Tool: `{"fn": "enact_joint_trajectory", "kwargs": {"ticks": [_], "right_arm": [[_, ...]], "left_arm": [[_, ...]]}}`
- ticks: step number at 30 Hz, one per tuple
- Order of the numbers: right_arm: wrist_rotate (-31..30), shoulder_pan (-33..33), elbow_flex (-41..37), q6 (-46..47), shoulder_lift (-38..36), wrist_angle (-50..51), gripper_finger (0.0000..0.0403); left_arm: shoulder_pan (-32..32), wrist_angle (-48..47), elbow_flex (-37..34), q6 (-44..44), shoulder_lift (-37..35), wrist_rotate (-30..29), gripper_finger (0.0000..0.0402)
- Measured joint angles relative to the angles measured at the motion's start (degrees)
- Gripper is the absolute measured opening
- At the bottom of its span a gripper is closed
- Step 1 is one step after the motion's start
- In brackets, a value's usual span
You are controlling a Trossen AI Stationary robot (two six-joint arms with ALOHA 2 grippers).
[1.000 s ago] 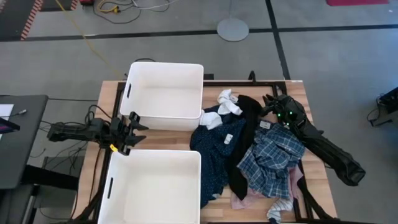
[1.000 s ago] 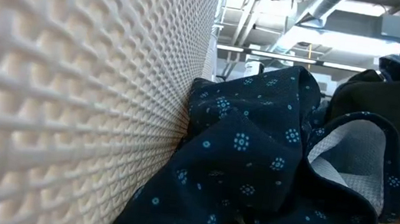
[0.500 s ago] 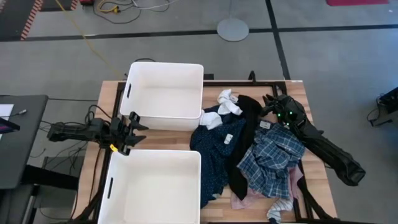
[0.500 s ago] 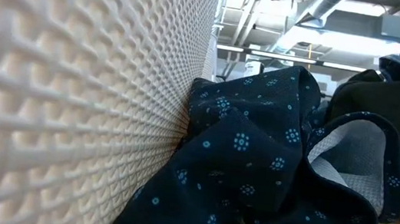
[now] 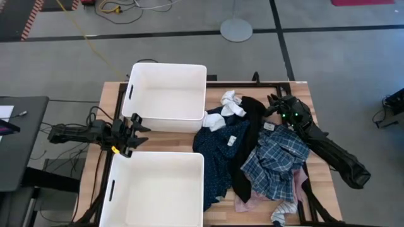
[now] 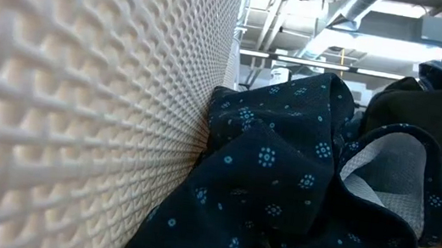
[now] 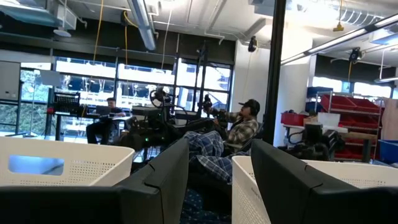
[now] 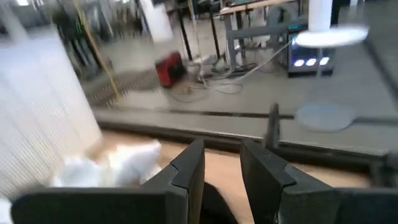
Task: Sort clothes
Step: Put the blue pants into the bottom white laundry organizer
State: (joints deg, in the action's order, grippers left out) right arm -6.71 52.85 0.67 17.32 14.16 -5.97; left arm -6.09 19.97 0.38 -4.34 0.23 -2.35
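The clothes lie in a heap on the table's right half. A blue-white plaid shirt (image 5: pixel 278 157) lies over a black piece (image 5: pixel 249 135) and a pale pink shirt (image 5: pixel 252 203). A navy dotted piece (image 5: pixel 218 154) leans against the near bin's wall (image 6: pixel 78 105). White socks (image 5: pixel 232 104) lie at the far side, a striped sock (image 5: pixel 283 212) at the near edge. My left gripper (image 5: pixel 142 131) stands open at the table's left, between the two bins, nothing between its fingers (image 7: pixel 219 149). My right gripper (image 5: pixel 271 104) is open above the heap's far right end, with nothing in it (image 8: pixel 222 152).
Two large white bins fill the table's left half, one far (image 5: pixel 167 65) and one near (image 5: pixel 158 154), with a narrow gap between them. A dark frame runs along the table's edges (image 5: pixel 252 83). Bare wood shows at the far right corner (image 5: pixel 300 91).
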Motion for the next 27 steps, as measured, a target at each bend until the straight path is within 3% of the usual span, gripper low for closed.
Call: {"fn": "enact_joint_trajectory", "kwargs": {"ticks": [3, 7, 9, 13, 17, 22, 27], "right_arm": [[4.8, -0.97, 1.02, 6.7, 0.1, -4.04, 0.012], [21.31, -3.86, 2.8, 4.59, 0.04, -15.8, 0.012], [26.3, -6.08, 3.65, 4.92, 0.04, -24.06, 0.012], [26.87, -11.42, 7.14, 5.72, -0.01, -35.98, 0.012], [27.71, -17.63, 12.76, 2.03, 0.01, -38.86, 0.012], [27.92, -25.5, 21.15, -5.23, 0.58, -33.91, 0.012], [27.85, -31.63, 31.38, -14.97, 3.73, -20.97, 0.012]], "left_arm": [[-0.02, 0.0, -0.01, 0.01, -0.01, 0.01, 0.0169], [-0.01, 0.0, 0.0, 0.0, 0.0, 0.02, 0.0169], [0.0, 0.0, -0.02, 0.0, 0.0, 0.02, 0.0169], [-0.02, 0.0, -0.02, 0.0, 0.0, 0.02, 0.0169], [-0.02, 0.0, -0.02, 0.0, 0.0, 0.0, 0.0169], [0.0, 0.0, -0.01, 0.0, 0.0, 0.0, 0.0169], [-0.02, 0.0, -0.02, 0.0, 0.0, 0.0, 0.0169]]}}
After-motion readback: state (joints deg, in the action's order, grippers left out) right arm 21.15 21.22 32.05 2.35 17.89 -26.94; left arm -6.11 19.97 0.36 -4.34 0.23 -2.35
